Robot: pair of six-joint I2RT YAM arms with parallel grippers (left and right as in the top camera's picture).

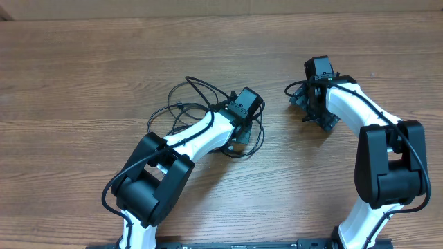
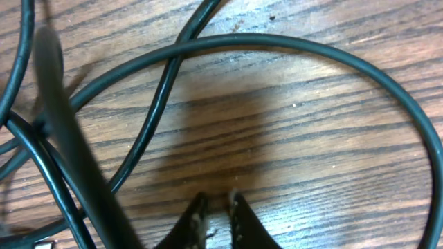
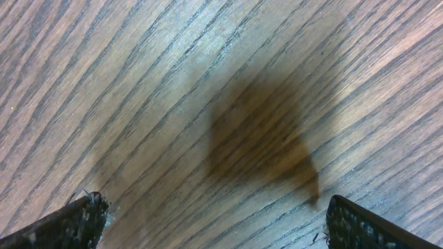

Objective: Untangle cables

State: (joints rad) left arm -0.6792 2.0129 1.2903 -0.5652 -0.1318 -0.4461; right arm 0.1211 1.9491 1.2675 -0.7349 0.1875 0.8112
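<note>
Thin black cables (image 1: 185,104) lie in a loose tangle on the wooden table, left of centre. In the left wrist view a big cable loop (image 2: 277,43) curves over the wood, other strands cross at the left, and one blurred strand (image 2: 73,145) runs close to the camera. My left gripper (image 2: 216,202) is down inside the loop with its fingers almost together; no cable shows between them. From overhead, the left gripper (image 1: 237,142) sits at the tangle's right edge, mostly hidden under the wrist. My right gripper (image 3: 214,211) hangs wide open over bare wood, well right of the cables (image 1: 299,98).
The wooden table (image 1: 83,62) stretches to the left and back. The two arms' bases stand at the near edge. A dark shadow (image 3: 263,138) lies on the wood under the right gripper.
</note>
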